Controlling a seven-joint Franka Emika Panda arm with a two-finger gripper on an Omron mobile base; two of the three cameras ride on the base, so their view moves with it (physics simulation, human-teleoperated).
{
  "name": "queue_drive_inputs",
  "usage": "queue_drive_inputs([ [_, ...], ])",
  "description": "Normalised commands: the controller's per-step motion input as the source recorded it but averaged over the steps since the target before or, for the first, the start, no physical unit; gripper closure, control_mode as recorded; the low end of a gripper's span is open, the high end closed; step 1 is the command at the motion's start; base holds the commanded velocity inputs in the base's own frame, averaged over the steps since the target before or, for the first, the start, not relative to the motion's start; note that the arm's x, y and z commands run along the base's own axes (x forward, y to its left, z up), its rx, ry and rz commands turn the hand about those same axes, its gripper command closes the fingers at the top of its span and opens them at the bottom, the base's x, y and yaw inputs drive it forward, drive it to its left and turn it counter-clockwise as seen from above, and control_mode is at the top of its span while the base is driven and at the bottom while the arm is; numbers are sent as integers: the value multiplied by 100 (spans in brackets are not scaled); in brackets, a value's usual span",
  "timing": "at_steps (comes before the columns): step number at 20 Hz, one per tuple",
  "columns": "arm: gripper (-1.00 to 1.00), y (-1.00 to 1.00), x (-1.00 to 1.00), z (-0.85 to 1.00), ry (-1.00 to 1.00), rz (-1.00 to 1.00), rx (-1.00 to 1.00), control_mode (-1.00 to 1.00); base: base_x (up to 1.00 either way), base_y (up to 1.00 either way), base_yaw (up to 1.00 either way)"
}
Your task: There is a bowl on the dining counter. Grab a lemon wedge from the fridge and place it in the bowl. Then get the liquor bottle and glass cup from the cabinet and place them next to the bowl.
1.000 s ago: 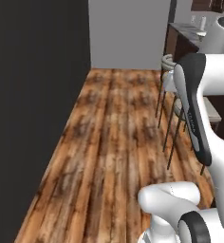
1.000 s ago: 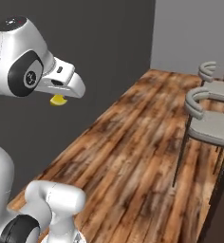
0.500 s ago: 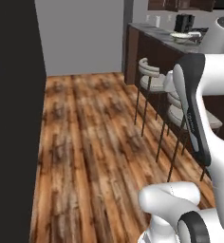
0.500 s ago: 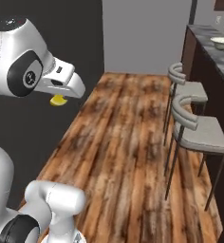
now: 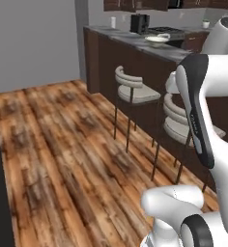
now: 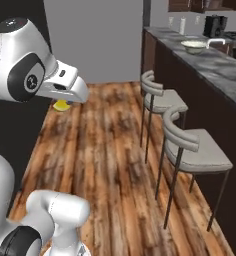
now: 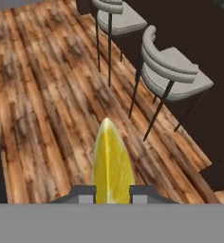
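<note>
Over the wood-plank kitchen floor, the claw [image 7: 112,193] is closed on the lemon wedge [image 7: 113,166], its long axis pointing ahead, while the bowl [image 6: 193,46] waits well off on the grey tabletop [image 6: 225,70], ahead and to the right.

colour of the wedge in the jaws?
Yellow, paler along its middle: the lemon wedge shows best in the hand view.

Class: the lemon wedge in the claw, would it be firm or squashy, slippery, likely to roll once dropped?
The lemon wedge looks glossy, so probably slippery. Its slim pointed shape suggests it would likely lie still rather than roll. Pinched in the claw, it seems light.
</note>
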Motion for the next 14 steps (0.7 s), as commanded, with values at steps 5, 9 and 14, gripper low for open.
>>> queue_drive_inputs([
  [5, 100, 0, 0, 0, 0, 0, 0, 100, 100, 65, -49],
  [9, 100, 0, 0, 0, 0, 0, 0, 100, 100, 81, -49],
  [14, 100, 0, 0, 0, 0, 0, 0, 100, 87, 99, -46],
])
